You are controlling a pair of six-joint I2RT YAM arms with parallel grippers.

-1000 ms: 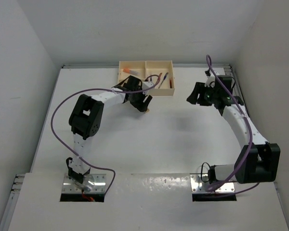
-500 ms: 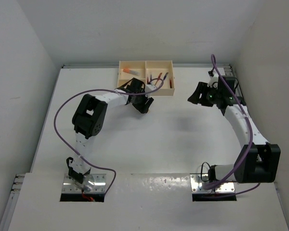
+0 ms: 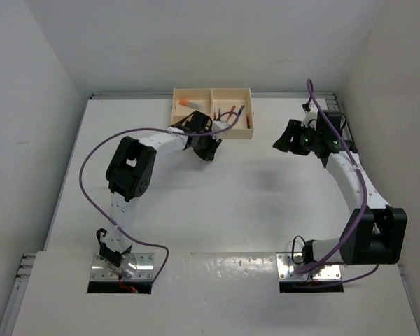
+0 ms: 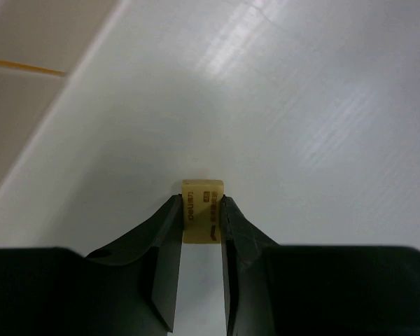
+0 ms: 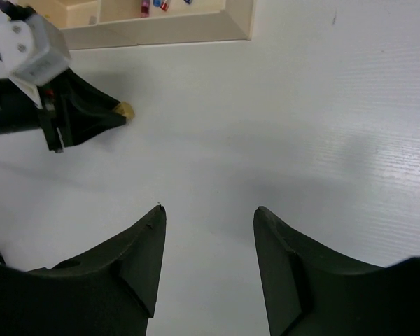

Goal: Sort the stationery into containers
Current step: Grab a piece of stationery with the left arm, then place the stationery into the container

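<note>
one tray (image 3: 212, 90), one marker (image 3: 186, 103) — one block (image 4: 202, 220)

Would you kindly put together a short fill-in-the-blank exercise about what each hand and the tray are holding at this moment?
1. The left hand is ___ on the tan block.
2. The right hand is open and holds ___.
3. The marker lying in the tray is ___ in colour.
Missing words: shut; nothing; orange.

This is a robotics lab test cell. A bare white bench (image 3: 231, 203) is boxed in by plain white panels (image 3: 196, 42) on its left, far and right sides. Two robot arms (image 3: 129, 171) trailing purple cables (image 3: 82, 178) are bolted to metal plates (image 3: 140, 264) at the near edge.
</note>
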